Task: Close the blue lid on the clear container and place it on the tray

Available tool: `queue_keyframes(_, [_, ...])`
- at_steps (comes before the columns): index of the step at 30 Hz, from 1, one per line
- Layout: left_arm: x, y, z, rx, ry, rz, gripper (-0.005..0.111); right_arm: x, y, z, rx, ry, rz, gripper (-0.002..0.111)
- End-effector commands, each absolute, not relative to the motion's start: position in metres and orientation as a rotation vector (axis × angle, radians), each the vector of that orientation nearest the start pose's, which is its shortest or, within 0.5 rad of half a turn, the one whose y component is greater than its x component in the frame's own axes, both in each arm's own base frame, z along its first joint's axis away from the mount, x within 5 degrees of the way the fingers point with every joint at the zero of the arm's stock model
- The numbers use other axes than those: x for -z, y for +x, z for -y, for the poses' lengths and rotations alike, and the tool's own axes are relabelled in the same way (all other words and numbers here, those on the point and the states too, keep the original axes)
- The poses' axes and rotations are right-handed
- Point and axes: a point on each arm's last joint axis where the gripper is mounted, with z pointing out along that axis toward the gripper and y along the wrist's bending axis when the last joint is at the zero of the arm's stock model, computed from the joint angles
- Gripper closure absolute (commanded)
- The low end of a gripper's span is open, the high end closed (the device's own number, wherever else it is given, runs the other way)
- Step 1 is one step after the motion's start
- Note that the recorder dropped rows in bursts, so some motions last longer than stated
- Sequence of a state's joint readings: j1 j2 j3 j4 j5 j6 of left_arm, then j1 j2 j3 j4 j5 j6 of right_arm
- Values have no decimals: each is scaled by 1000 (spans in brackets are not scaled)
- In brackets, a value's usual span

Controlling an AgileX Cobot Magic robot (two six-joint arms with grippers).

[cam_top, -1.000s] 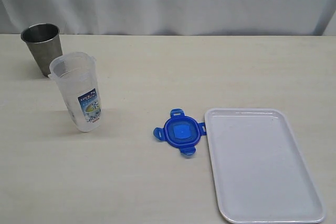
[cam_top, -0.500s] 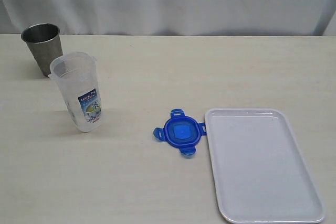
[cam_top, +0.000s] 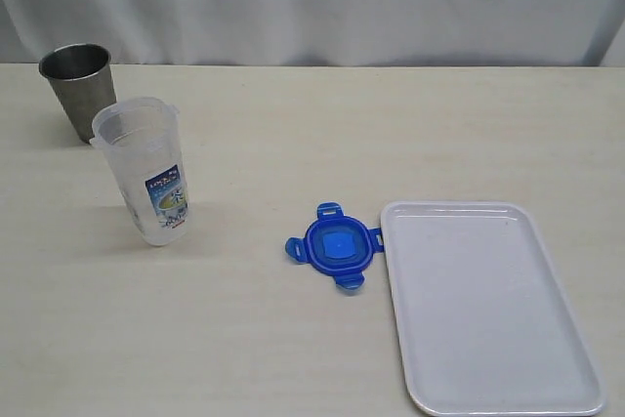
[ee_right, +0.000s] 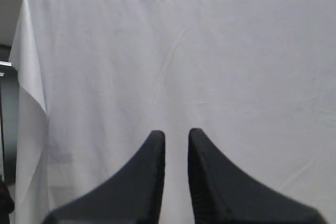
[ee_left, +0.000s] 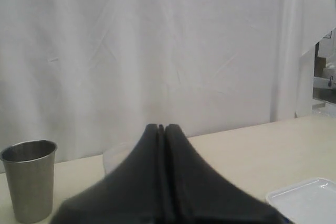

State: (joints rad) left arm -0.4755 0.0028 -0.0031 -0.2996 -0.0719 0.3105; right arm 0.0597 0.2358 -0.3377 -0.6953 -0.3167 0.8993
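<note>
The clear container (cam_top: 146, 168) stands upright and uncovered at the table's left, its printed label facing front. The blue lid (cam_top: 335, 245) lies flat on the table, flaps spread, just left of the white tray (cam_top: 488, 310), one flap touching the tray's rim. No arm appears in the exterior view. In the left wrist view my left gripper (ee_left: 161, 126) is shut with nothing in it; the container's rim (ee_left: 113, 156) shows faintly behind the fingers and a tray corner (ee_left: 307, 200) sits low at the side. My right gripper (ee_right: 176, 135) stands open by a narrow gap, facing only the white curtain.
A grey metal cup (cam_top: 80, 87) stands just behind the container, also seen as the cup (ee_left: 29, 179) in the left wrist view. A white curtain (cam_top: 312, 2) hangs along the table's far edge. Pale tabletop (cam_top: 322, 134) lies between the things.
</note>
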Motion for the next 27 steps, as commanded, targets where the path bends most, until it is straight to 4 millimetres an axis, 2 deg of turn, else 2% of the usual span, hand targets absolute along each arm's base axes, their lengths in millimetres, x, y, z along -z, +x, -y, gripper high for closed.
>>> queue_keyframes(1, [-218,50,24,380,325,-1406,107,-374,95,-27,-285,-180,-1291,86])
queue_keyframes(3, [-218,50,24,380,325,-1406,107,-386,122,-29,-264,-203,-1355,86])
queue_keyframes(6, [-217,50,24,383,326,-1412,107,-387,159,-32,-246,-227,-1442,86])
queue_keyframes(9, [-217,50,25,394,320,-1422,107,-373,184,-36,-297,-230,-1528,86])
queue_keyframes(12, [-216,50,25,395,322,-1426,107,-354,200,-41,-346,-253,-1602,86])
queue_keyframes(16, [-215,50,25,401,324,-1438,107,-337,210,-47,-411,-290,-1651,86])
queue_keyframes(22, [-214,50,26,400,335,-1451,107,-340,206,-59,-544,-384,-1591,86])
queue_keyframes(27, [-214,50,26,398,337,-1453,107,-344,204,-61,-601,-385,-1559,86])
